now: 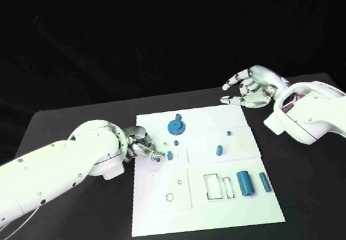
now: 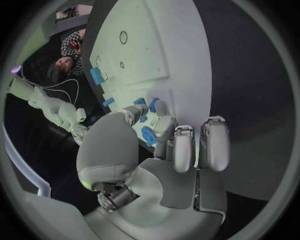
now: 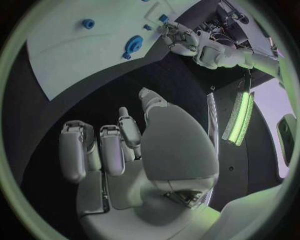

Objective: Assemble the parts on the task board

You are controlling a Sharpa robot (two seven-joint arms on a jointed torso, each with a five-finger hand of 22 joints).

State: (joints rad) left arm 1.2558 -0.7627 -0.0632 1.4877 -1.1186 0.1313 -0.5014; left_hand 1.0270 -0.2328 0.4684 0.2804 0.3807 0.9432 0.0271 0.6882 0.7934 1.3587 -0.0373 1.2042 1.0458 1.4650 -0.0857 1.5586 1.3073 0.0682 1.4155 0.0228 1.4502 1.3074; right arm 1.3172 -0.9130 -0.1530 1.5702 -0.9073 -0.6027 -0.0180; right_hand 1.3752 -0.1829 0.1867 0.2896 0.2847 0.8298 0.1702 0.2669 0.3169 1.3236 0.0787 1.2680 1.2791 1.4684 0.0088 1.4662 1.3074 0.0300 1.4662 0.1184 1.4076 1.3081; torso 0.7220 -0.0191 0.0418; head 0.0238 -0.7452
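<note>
The white task board (image 1: 166,214) lies in the middle of the table. A round blue part (image 1: 176,126) stands near its far edge, also seen as the round blue part (image 3: 133,45). Two blue cylinders (image 1: 254,182) lie at the near right, and a small blue piece (image 1: 220,149) lies mid-board. My left hand (image 1: 142,145) rests at the board's left edge. Its thumb and a fingertip (image 2: 162,107) are right at another small blue piece (image 1: 169,155); whether they pinch it is unclear. My right hand (image 1: 253,89) hovers off the far right corner, fingers loosely curled and holding nothing.
A tiny blue peg (image 1: 227,132) stands right of the round part. Rectangular and round outlines (image 1: 170,198) are marked on the board's near half. Black table (image 1: 84,234) surrounds the board.
</note>
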